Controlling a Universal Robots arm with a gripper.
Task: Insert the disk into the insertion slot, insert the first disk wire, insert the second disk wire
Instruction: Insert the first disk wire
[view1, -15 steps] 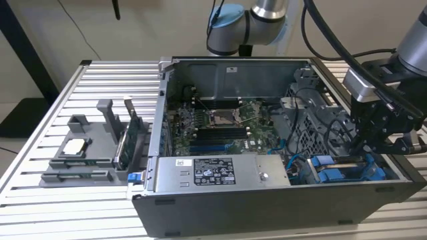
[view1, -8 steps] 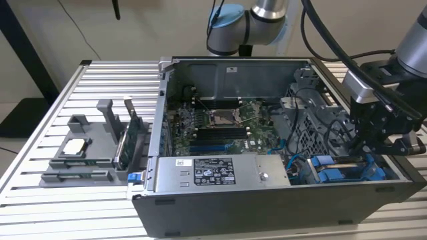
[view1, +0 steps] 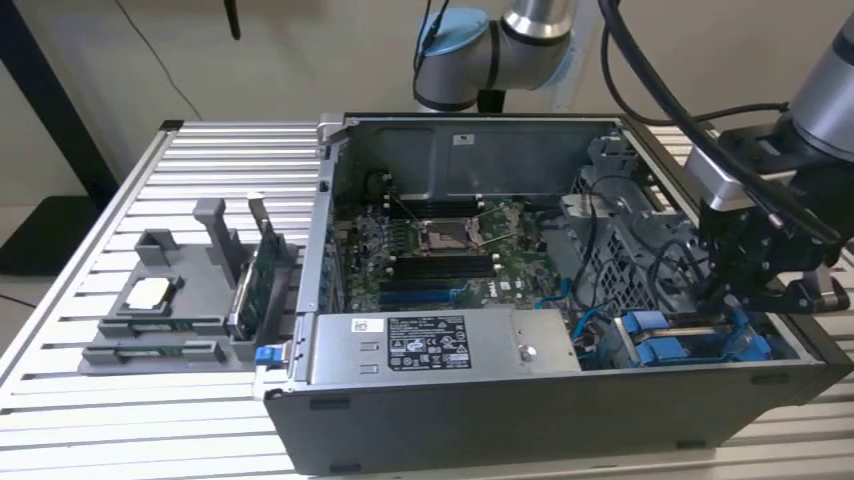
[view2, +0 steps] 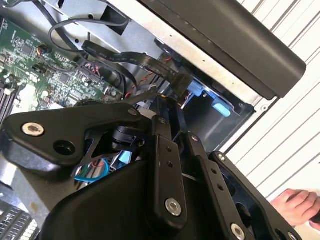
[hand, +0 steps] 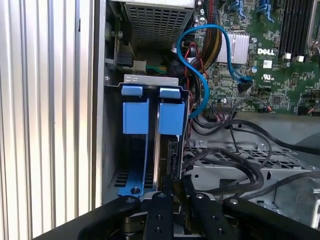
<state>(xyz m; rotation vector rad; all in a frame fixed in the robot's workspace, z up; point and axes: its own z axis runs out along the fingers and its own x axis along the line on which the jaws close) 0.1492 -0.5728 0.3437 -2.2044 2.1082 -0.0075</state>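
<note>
An open computer case (view1: 561, 400) lay on its side on the counter (view1: 200, 150), which was made of silver slats. The robot's hand (view1: 761, 300) had reached down into the case at the exterior view's right, over the drive bay. The disk (hand: 171, 120) sat in its slot there, inside its bright blue carrier. A second blue carrier (hand: 135, 112) stood just beside it.

In both wrist views the hand's fingers (hand: 162, 210) (view2: 165, 165) were almost together. They pinched a black plug (view2: 178, 82) right at the end of the disk. A flat black wire (view2: 125, 56) ran from that plug back across the case.

A thin blue wire (hand: 202, 65) curled over the green board (view1: 441, 250) near the bay. The silver power box (view1: 441, 345) with its white label sat next to the blue carriers. A grey holder (view1: 174, 300) with spare parts stood on the counter at the exterior view's left, well apart from the hand. A person's fingers (view2: 295, 205) showed over the slats in the second wrist view.
</note>
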